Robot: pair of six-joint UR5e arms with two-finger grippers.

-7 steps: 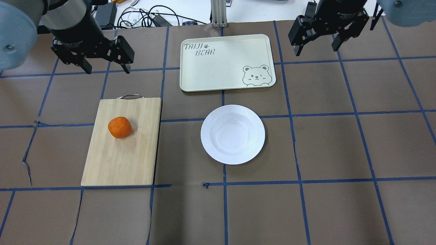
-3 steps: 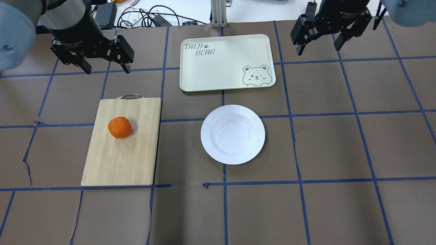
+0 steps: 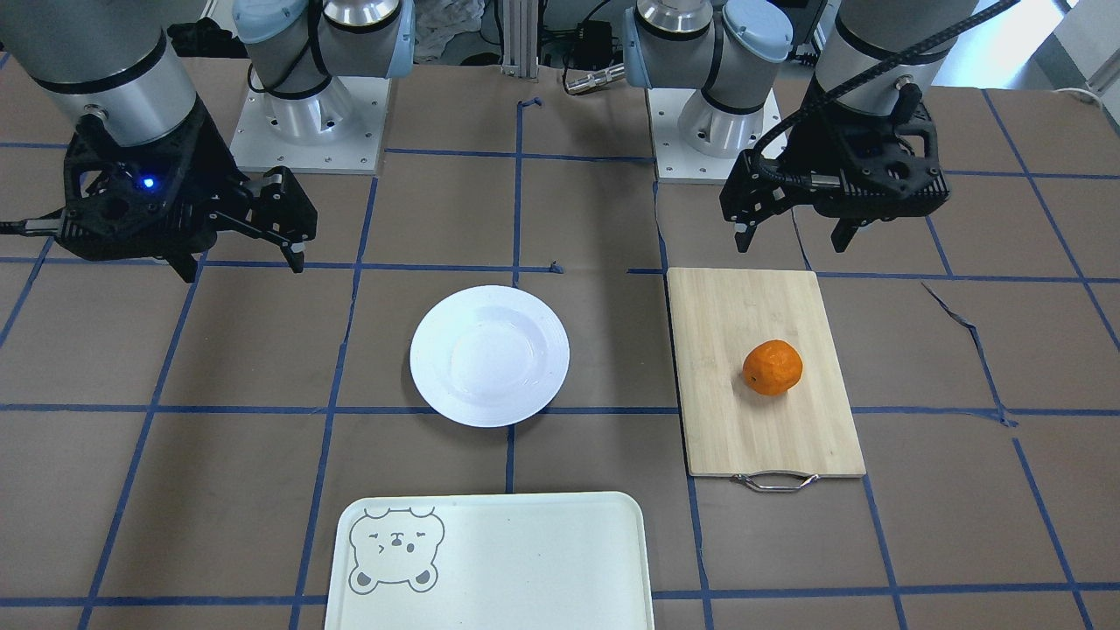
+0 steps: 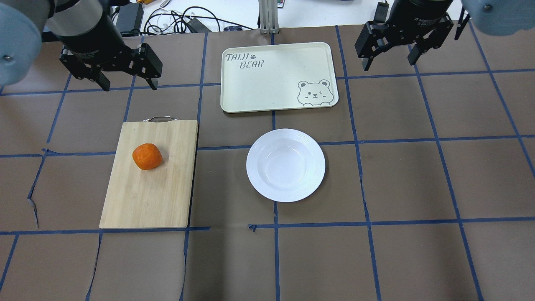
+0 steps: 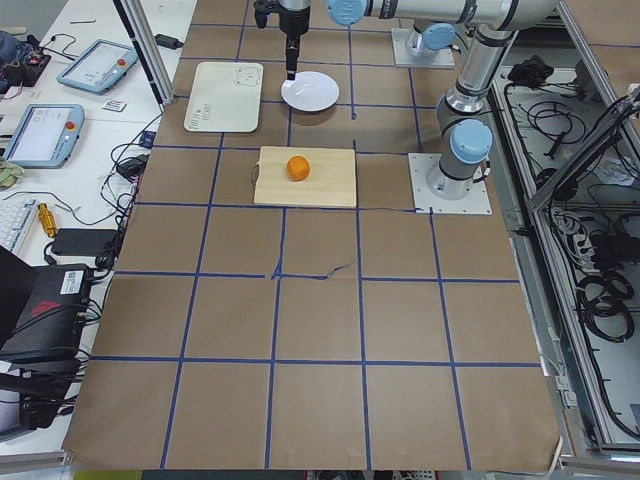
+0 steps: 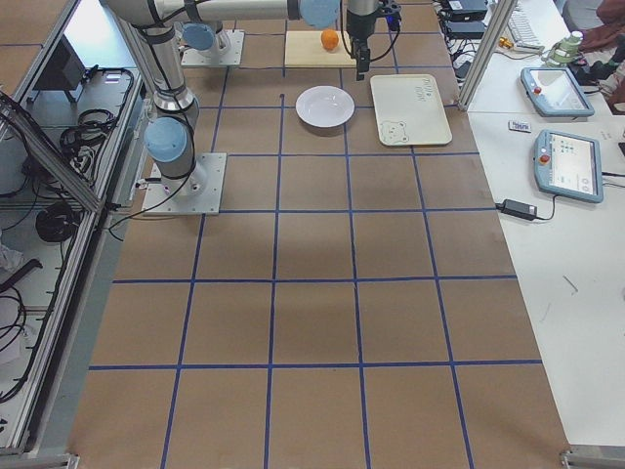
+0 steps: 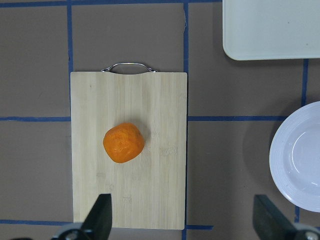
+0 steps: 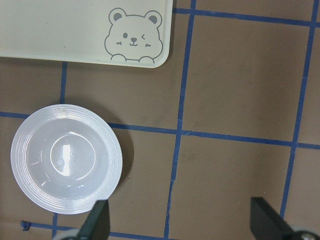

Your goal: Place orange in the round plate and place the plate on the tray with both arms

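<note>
The orange (image 4: 147, 156) lies on a bamboo cutting board (image 4: 146, 196), left of the table's middle; the left wrist view shows this orange (image 7: 123, 143) from straight above. The white round plate (image 4: 285, 165) sits bare near the centre, and the cream tray (image 4: 271, 77) with the bear face lies just beyond it. My left gripper (image 4: 129, 85) hangs open above the table past the board's handle end. To the right of the tray, my right gripper (image 4: 389, 63) hovers open with nothing in it. In the right wrist view the plate (image 8: 66, 157) is at lower left.
The board's metal handle (image 4: 159, 118) points toward the far side. Brown paper with blue tape lines covers the table (image 4: 401, 179). Cables and a metal post (image 4: 267, 16) sit beyond the far edge. The arm bases (image 3: 306, 114) stand at the robot's side.
Both grippers have kept their places at the far side of the table and both stay open. The orange, plate, board and tray have not moved.
</note>
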